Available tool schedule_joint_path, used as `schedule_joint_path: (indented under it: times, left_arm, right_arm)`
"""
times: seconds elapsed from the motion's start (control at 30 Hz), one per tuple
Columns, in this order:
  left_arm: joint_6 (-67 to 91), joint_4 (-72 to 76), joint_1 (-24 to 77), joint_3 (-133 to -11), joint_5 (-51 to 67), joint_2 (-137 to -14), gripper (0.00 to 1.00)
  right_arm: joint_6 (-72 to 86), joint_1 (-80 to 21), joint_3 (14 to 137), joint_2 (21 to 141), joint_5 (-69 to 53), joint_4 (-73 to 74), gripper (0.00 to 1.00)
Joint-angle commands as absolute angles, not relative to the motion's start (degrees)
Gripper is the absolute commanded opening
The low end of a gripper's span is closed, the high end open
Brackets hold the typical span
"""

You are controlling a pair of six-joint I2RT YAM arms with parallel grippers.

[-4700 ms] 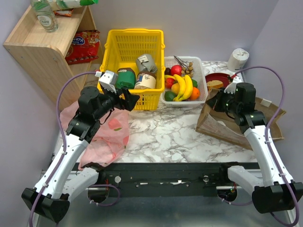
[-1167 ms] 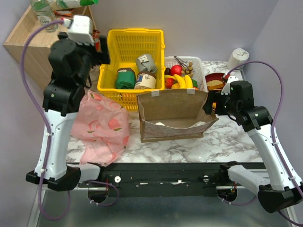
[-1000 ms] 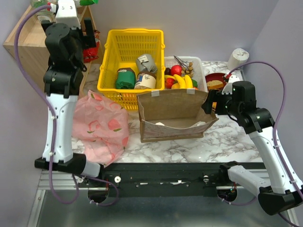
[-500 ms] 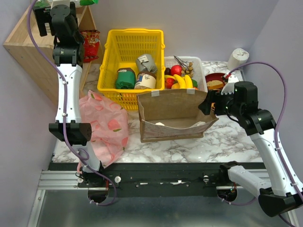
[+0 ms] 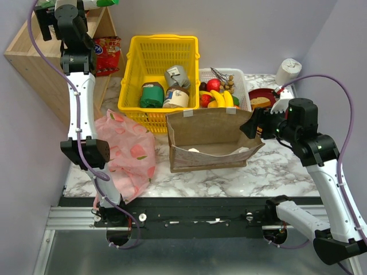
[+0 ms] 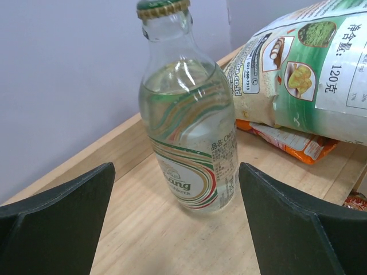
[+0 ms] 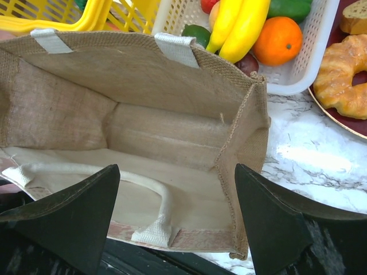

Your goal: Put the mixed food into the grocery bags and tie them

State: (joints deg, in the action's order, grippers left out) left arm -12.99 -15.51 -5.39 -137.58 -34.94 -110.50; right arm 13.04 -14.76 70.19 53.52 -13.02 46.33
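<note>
1. The green crisp packet (image 6: 309, 69) lies on top of the wooden shelf (image 6: 132, 240), resting on an orange snack packet (image 6: 287, 146) and just beside a glass bottle (image 6: 189, 132). Expect it to be light, air-filled and slippery, with contents that crush. Pinch it lightly at a sealed end seam, not across the belly.
2. The bananas (image 7: 241, 26) and the small orange fruit (image 7: 277, 40) sit in the white basket (image 5: 245, 100) at the far edge of the counter (image 5: 229, 177), directly behind the brown bag (image 5: 209, 134). The bananas look firm and curved, so grip across the middle of the bunch. The orange fruit is round and likely to roll, so centre the fingers on it.
3. The brown bag stands upright at mid-counter with its mouth open. It appears stiff enough to hold its shape. The pink plastic bag (image 5: 129, 152) lies crumpled at the counter's left edge and looks thin and limp. Its handles cannot be made out.
4. The left claw (image 6: 175, 177) is fully spread and empty. It is aimed at the bottle without touching it, and the packet lies to its right.
5. The right claw (image 7: 178, 172) is spread wide and holds nothing. It faces the right end of the brown bag, and contact cannot be confirmed.
</note>
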Motion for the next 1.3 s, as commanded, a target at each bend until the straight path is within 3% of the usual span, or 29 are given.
schedule_joint_path:
  times: [0.0, 1.13, 1.23, 1.27]
  left_arm:
    - [-10.6, -13.1, -6.6, -139.3, -32.5, -112.1, 0.99]
    - [-6.3, -2.6, -10.0, -141.1, -28.9, -120.5, 0.99]
    - [-6.1, -1.2, -10.4, -141.1, -28.4, -120.9, 0.94]
    - [-6.0, -0.7, -10.5, -141.1, -28.1, -121.1, 0.87]
  right_arm:
    - [13.5, -14.5, 72.2, 53.6, -14.8, 46.3, 0.9]
    - [13.8, -14.5, 73.4, 55.4, -14.5, 46.4, 0.9]
    - [13.7, -14.5, 73.4, 55.4, -14.2, 46.7, 0.9]
    - [13.8, -14.5, 73.4, 55.4, -14.2, 46.8, 0.89]
